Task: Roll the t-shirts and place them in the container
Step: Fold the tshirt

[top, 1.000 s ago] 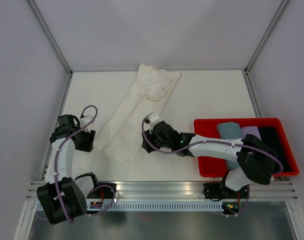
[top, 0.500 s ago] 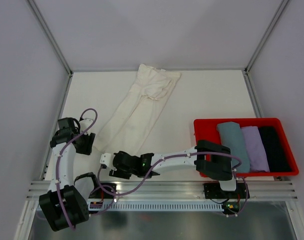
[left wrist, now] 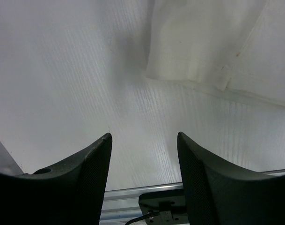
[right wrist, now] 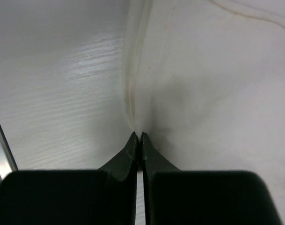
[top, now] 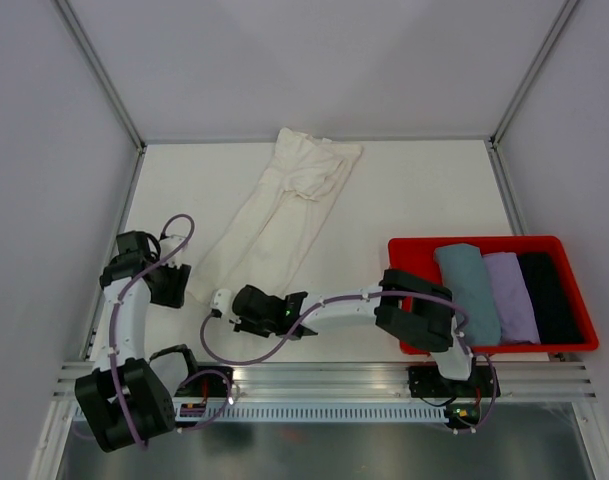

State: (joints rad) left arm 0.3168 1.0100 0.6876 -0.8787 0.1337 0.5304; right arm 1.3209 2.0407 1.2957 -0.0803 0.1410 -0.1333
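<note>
A pair of wrinkly cream trousers lies slanted from the table's far middle down to the near left. My right gripper [top: 224, 301] is at the trousers' near end, and the right wrist view shows it [right wrist: 138, 136] shut on the cream hem [right wrist: 133, 84]. Just left of that end, my left gripper [top: 180, 289] hovers open over bare table. In its wrist view the gripper [left wrist: 144, 138] holds nothing, and the trousers' corner [left wrist: 198, 51] lies beyond its fingertips. Grey-blue [top: 469, 280], lilac [top: 511, 283] and black [top: 550, 285] t-shirts lie in the bin.
A red plastic bin [top: 409, 338] stands at the near right of the white table. The right arm [top: 344, 305] stretches low across the table's near side. A metal rail [top: 324, 378] runs along the near edge, and grey walls close in the other sides.
The right arm swung from the trousers' right side round to its near end, and its jaws closed on the hem. The left gripper stayed in place and open.
</note>
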